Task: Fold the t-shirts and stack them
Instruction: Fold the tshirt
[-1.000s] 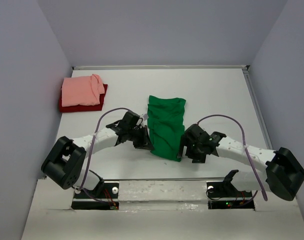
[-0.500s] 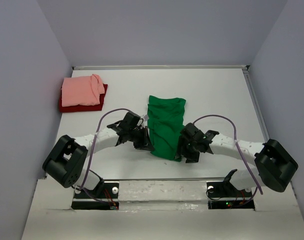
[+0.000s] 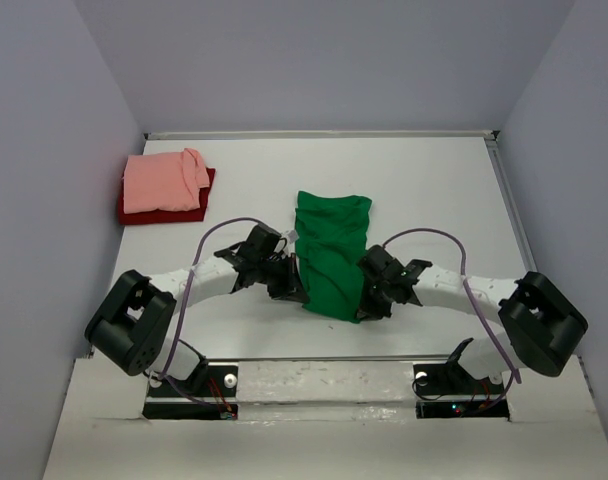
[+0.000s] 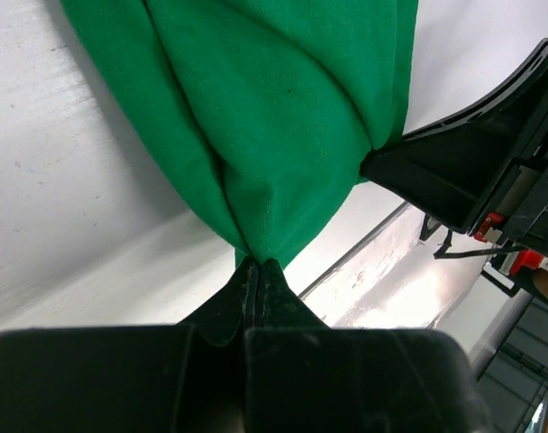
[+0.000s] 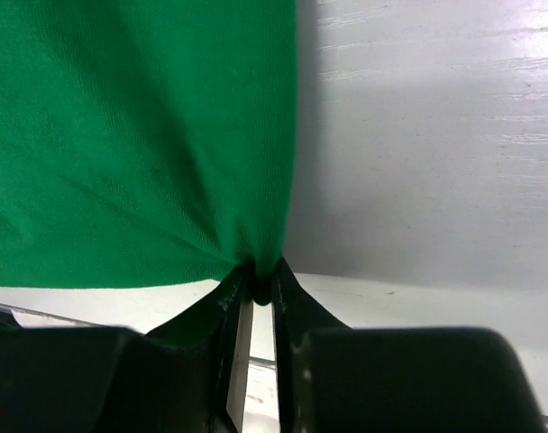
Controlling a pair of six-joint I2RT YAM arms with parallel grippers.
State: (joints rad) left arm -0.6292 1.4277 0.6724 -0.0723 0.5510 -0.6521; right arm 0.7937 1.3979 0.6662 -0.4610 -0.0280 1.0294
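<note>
Overhead, the green shirt (image 3: 331, 255) lies as a long, rumpled strip on the bench (image 3: 434, 190). The pink shirt (image 3: 162, 182) sits folded on the red shirt (image 3: 159, 215), well apart to the green shirt's far left, and the red one is mostly covered. The left hand (image 3: 294, 290) and right hand (image 3: 364, 300) flank the green shirt's near end, their fingertips hidden under their own bodies.

From the left wrist, the left hand is pinched tight on the green shirt's near-left corner, and cloth fans away in soft folds. It looks light and limp, likely to sag between grips, so the two near corners are the sensible holds.

From the right wrist, the right hand's fingers are nearly together, nipping a small tuck of the near-right edge. How many layers it has I cannot tell, and the rest of the shirt is cut off.
</note>
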